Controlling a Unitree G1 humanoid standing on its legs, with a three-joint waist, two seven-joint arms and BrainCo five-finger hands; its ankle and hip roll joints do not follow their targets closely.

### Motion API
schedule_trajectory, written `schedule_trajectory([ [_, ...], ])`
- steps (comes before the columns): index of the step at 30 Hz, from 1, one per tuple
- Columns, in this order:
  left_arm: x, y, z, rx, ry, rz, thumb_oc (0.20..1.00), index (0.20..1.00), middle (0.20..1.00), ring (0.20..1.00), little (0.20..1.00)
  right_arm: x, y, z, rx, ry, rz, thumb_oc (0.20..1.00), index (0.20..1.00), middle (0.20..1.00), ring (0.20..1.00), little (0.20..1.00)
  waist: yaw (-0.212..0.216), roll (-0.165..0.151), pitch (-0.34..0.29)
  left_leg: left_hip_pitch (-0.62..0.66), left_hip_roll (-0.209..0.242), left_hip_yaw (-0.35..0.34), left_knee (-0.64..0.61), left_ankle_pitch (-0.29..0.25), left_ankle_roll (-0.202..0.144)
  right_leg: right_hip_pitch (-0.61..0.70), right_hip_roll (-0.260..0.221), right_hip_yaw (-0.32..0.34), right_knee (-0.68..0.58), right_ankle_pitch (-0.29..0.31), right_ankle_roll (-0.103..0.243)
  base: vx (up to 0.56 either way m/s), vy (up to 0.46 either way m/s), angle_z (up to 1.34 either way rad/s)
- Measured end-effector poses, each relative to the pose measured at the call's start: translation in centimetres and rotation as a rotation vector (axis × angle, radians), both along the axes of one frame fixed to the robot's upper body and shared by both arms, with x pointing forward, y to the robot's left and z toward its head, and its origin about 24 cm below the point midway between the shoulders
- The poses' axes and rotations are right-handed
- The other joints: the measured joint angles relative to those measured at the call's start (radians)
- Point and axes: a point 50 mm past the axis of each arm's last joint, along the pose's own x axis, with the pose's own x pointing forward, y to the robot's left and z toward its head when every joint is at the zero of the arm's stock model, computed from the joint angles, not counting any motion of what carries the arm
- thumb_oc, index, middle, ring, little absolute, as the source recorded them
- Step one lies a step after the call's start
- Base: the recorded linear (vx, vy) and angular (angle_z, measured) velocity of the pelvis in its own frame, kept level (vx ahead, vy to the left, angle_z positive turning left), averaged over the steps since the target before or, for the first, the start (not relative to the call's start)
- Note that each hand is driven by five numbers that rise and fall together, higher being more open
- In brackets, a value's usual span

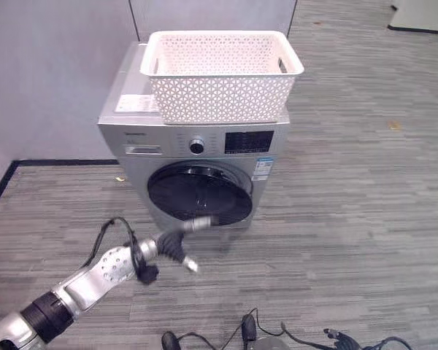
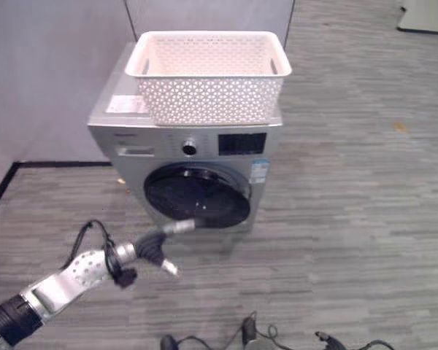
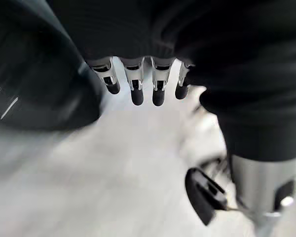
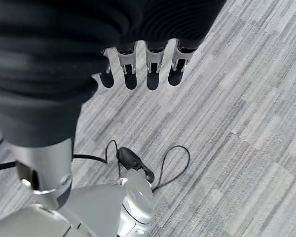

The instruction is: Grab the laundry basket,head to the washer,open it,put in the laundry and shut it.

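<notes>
Laundry basket sits on top of the washer, white plastic lattice, looks rigid and light. Can't see any laundry in it from this angle. Best grab points, I'd say: the cut-out handle slots in the short end walls, or the rolled rim.

Washer door is round dark glass, appears closed. Probably stiff on its latch and needs a firm pull at the edge, which the smooth glass itself won't give.

Left robot hand is reaching toward the lower part of the door, just in front of it; contact unclear. In the left wrist view its fingers hang straight, thumb apart, holding nothing.

Right robot hand hangs low over the carpet floor, fingers straight, empty.

Surroundings: grey wall behind and to the washer's left, a pale sticker on the washer top beside the basket. Nothing blocks the door swing that I can see.
</notes>
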Motion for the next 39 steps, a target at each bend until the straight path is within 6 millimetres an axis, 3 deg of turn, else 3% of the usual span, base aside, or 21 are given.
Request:
schedule_trajectory([
  [2,-0.4,-0.5,-2.6,0.1,0.061,-0.069,1.0,1.0,1.0,1.0,1.0,0.7,0.2,0.2,0.004,-0.018,0.015,1.0,1.0,1.0,1.0,1.0,-0.001,-0.007,0.004,-0.002,-0.001,-0.001,0.0,0.0,0.0,-0.009,0.002,0.007,0.0,-0.001,0.002,-0.03,0.03,-0.12],
  [3,-0.2,-0.1,-5.1,0.213,0.097,-0.064,1.0,1.0,1.0,1.0,1.0,1.5,0.2,0.5,0.006,-0.042,0.022,1.0,1.0,1.0,1.0,1.0,0.001,-0.005,0.005,-0.002,-0.001,0.002,0.0,-0.001,0.0,-0.017,0.002,0.022,0.0,0.001,0.001,-0.07,0.034,-0.36],
  [6,0.3,-1.1,-8.1,0.325,0.1,-0.072,1.0,1.0,1.0,1.0,1.0,4.1,0.9,1.3,0.017,-0.123,0.058,1.0,1.0,1.0,1.0,1.0,-0.029,-0.031,0.02,-0.038,-0.008,-0.022,0.006,-0.001,0.0,-0.069,0.006,0.051,0.0,0.006,-0.001,-0.08,0.033,-0.28],
  [7,2.2,-1.8,-10.1,0.47,0.066,-0.024,1.0,1.0,1.0,1.0,1.0,5.5,0.7,1.8,0.004,-0.148,0.068,1.0,1.0,1.0,1.0,1.0,-0.014,-0.038,0.039,-0.064,-0.02,-0.111,0.018,-0.002,-0.001,-0.098,0.002,0.075,0.007,0.029,-0.005,-0.09,0.073,-0.42],
  [8,2.5,-2.2,-10.3,0.507,0.029,-0.042,1.0,1.0,1.0,1.0,1.0,6.4,0.9,2.1,0.001,-0.174,0.073,1.0,1.0,1.0,1.0,1.0,-0.028,-0.051,0.05,-0.081,-0.023,-0.13,0.022,-0.007,-0.007,-0.114,0.002,0.083,0.009,0.04,-0.005,-0.17,0.112,-0.09],
  [9,4.9,-3.2,-10.5,0.624,-0.05,-0.014,1.0,1.0,1.0,1.0,1.0,7.2,0.3,2.7,-0.03,-0.203,0.066,1.0,1.0,1.0,1.0,1.0,-0.055,-0.057,0.087,-0.128,-0.038,-0.198,0.055,-0.009,-0.003,-0.126,-0.012,0.061,0.009,0.053,-0.007,-0.19,0.174,0.25],
  [10,5.9,-3.8,-10.0,0.642,-0.092,-0.006,1.0,1.0,1.0,1.0,1.0,7.5,0.1,2.8,-0.037,-0.211,0.058,1.0,1.0,1.0,1.0,1.0,-0.063,-0.063,0.102,-0.138,-0.041,-0.204,0.062,-0.009,-0.002,-0.13,-0.016,0.052,0.009,0.06,-0.005,-0.14,0.143,0.45],
  [11,7.8,-4.3,-8.5,0.639,-0.185,0.045,1.0,1.0,1.0,1.0,1.0,8.0,-0.1,3.0,-0.061,-0.222,0.06,1.0,1.0,1.0,1.0,1.0,-0.087,-0.08,0.117,-0.178,-0.047,-0.196,0.094,-0.015,0.004,-0.154,-0.023,0.056,0.013,0.066,-0.001,-0.1,0.155,0.12],
  [12,9.0,-4.0,-7.6,0.623,-0.215,0.118,1.0,1.0,1.0,1.0,1.0,8.7,-0.1,3.4,-0.066,-0.243,0.063,1.0,1.0,1.0,1.0,1.0,-0.082,-0.083,0.128,-0.189,-0.047,-0.195,0.11,-0.021,0.014,-0.169,-0.027,0.056,0.025,0.066,0.0,-0.1,0.141,-0.14],
  [13,10.7,-3.0,-5.9,0.62,-0.282,0.215,1.0,1.0,1.0,1.0,1.0,9.7,-0.1,4.0,-0.079,-0.284,0.065,1.0,1.0,1.0,1.0,1.0,-0.096,-0.092,0.14,-0.193,-0.052,-0.19,0.11,-0.041,0.022,-0.184,-0.022,0.082,0.023,0.069,0.005,-0.1,0.139,-0.4],
  [15,14.0,1.7,-1.6,0.65,-0.366,0.468,1.0,1.0,1.0,1.0,1.0,12.1,1.1,5.6,-0.053,-0.395,0.117,1.0,1.0,1.0,1.0,1.0,-0.114,-0.125,0.16,-0.217,-0.053,-0.14,0.123,-0.053,0.034,-0.237,-0.031,0.125,0.03,0.095,0.012,-0.1,0.121,-0.62],
  [19,16.6,10.1,7.2,0.735,-0.53,0.789,1.0,1.0,1.0,1.0,1.0,13.3,2.8,6.7,-0.022,-0.464,0.185,1.0,1.0,1.0,1.0,1.0,-0.161,-0.161,0.181,-0.302,-0.051,-0.112,0.194,-0.078,0.039,-0.313,-0.033,0.166,0.032,0.121,0.015,-0.04,0.037,-0.28],
  [24,16.8,10.0,7.7,0.73,-0.55,0.797,1.0,1.0,1.0,1.0,1.0,12.7,2.7,6.4,-0.025,-0.444,0.186,1.0,1.0,1.0,1.0,1.0,-0.161,-0.163,0.183,-0.3,-0.053,-0.112,0.201,-0.083,0.033,-0.313,-0.027,0.168,0.031,0.118,0.014,-0.02,0.106,-0.02],
  [25,16.9,10.9,9.0,0.69,-0.557,0.837,1.0,1.0,1.0,1.0,1.0,12.9,2.7,7.4,-0.021,-0.483,0.218,1.0,1.0,1.0,1.0,1.0,-0.162,-0.167,0.182,-0.361,-0.045,-0.119,0.263,-0.115,0.032,-0.355,-0.023,0.189,0.062,0.108,0.022,-0.05,0.365,-0.29],
  [26,16.0,16.8,16.7,0.751,-0.655,1.056,1.0,1.0,1.0,1.0,1.0,15.2,3.7,11.2,-0.002,-0.642,0.315,1.0,1.0,1.0,1.0,1.0,-0.197,-0.186,0.176,-0.52,-0.029,-0.136,0.401,-0.144,0.053,-0.462,-0.023,0.208,0.068,0.117,0.035,0.0,0.133,-0.53],
  [27,15.1,18.9,20.6,0.729,-0.722,1.174,1.0,1.0,1.0,1.0,1.0,16.0,3.8,12.5,0.004,-0.705,0.311,1.0,1.0,1.0,1.0,1.0,-0.211,-0.201,0.174,-0.558,-0.023,-0.14,0.429,-0.168,0.045,-0.502,-0.015,0.215,0.063,0.123,0.045,0.02,0.164,-0.64],
  [28,12.8,22.0,24.4,0.713,-0.746,1.333,1.0,1.0,1.0,1.0,1.0,16.5,2.9,14.1,-0.007,-0.782,0.252,1.0,1.0,1.0,1.0,1.0,-0.22,-0.21,0.175,-0.626,-0.009,-0.134,0.477,-0.179,0.045,-0.548,-0.019,0.214,0.048,0.158,0.043,0.03,0.094,-0.43],
  [29,12.1,22.9,24.1,0.688,-0.743,1.385,1.0,1.0,1.0,1.0,1.0,16.4,2.3,14.3,-0.03,-0.783,0.234,1.0,1.0,1.0,1.0,1.0,-0.223,-0.212,0.176,-0.643,-0.012,-0.131,0.51,-0.183,0.043,-0.552,-0.015,0.218,0.047,0.195,0.026,0.03,0.064,-0.3],
  [32,11.4,23.7,25.0,0.557,-0.784,1.483,1.0,1.0,1.0,1.0,1.0,15.1,2.1,12.9,-0.033,-0.722,0.234,1.0,1.0,1.0,1.0,1.0,-0.215,-0.215,0.175,-0.669,0.006,-0.138,0.576,-0.239,0.048,-0.546,-0.013,0.213,0.046,0.177,0.029,0.08,0.088,-0.04],
  [36,12.2,22.4,26.9,0.164,-0.846,1.583,1.0,1.0,1.0,1.0,1.0,14.0,1.9,11.8,-0.034,-0.675,0.229,1.0,1.0,1.0,1.0,1.0,-0.214,-0.215,0.175,-0.658,-0.018,-0.136,0.58,-0.258,0.075,-0.533,-0.043,0.211,0.048,0.17,0.035,0.09,0.071,0.08],
  [39,14.2,19.5,26.4,0.065,-0.873,1.544,1.0,1.0,1.0,1.0,1.0,13.2,1.2,10.9,-0.051,-0.631,0.207,1.0,1.0,1.0,1.0,1.0,-0.206,-0.203,0.183,-0.633,-0.049,-0.146,0.559,-0.252,0.089,-0.524,-0.069,0.185,0.091,0.17,0.045,0.09,0.076,0.21],
])
